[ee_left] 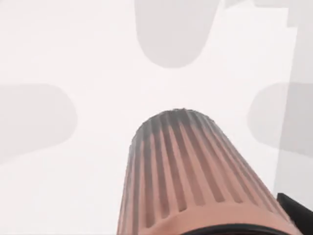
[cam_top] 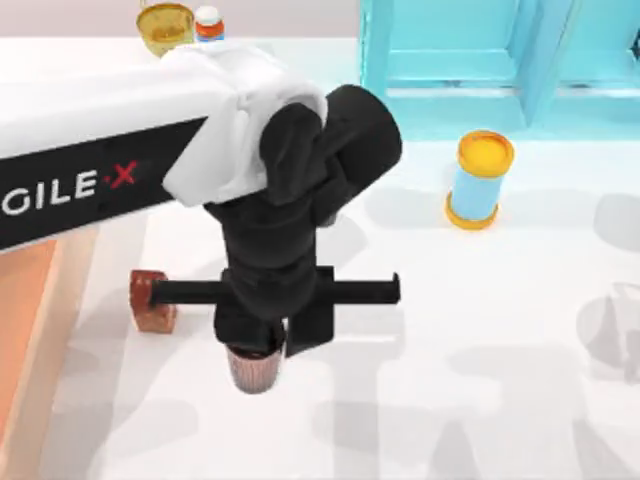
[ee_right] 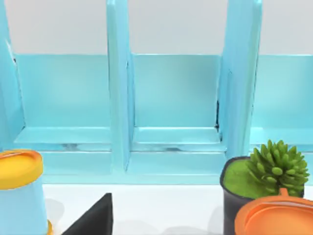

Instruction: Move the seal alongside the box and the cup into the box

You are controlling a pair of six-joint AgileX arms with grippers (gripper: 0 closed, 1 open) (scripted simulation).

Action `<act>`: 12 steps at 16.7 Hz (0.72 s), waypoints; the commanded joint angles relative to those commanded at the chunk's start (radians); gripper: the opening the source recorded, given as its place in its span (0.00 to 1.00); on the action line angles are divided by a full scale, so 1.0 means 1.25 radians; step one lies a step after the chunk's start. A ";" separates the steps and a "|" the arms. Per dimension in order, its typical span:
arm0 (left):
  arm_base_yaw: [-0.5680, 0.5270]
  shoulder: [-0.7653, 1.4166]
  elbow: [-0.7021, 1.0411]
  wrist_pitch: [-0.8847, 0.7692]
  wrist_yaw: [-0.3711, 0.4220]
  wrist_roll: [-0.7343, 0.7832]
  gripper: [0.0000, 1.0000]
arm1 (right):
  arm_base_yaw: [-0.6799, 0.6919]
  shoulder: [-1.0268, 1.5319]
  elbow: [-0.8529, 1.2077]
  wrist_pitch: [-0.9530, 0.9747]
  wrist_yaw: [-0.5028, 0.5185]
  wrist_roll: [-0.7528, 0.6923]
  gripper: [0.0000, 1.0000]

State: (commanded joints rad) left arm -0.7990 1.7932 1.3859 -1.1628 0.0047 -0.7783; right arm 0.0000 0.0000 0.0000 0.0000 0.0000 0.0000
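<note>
Our left gripper (cam_top: 258, 345) is closed on the cup (cam_top: 252, 368), which sits right under it. Seal (cam_top: 153, 301) just beside, w/ box (cam_top: 50, 330) beyond it. Right arm's fingers: can't tell.

My left hand (cam_top: 262, 345) hides the cup's (cam_top: 252, 370) top, but the wrist view shows its grip. At nine o'clock, the box (cam_top: 40, 330) runs off the picture's edge.

The white table (cam_top: 480, 380) bears the seal (cam_top: 152, 303), blue cylinder (cam_top: 478, 183) and box (cam_top: 45, 330).
</note>
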 joint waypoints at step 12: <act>0.102 -0.103 -0.008 -0.089 0.004 0.101 0.00 | 0.000 0.000 0.000 0.000 0.000 0.000 1.00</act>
State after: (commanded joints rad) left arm -0.6717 1.6640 1.3762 -1.2747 0.0101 -0.6525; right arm 0.0000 0.0000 0.0000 0.0000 0.0000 0.0000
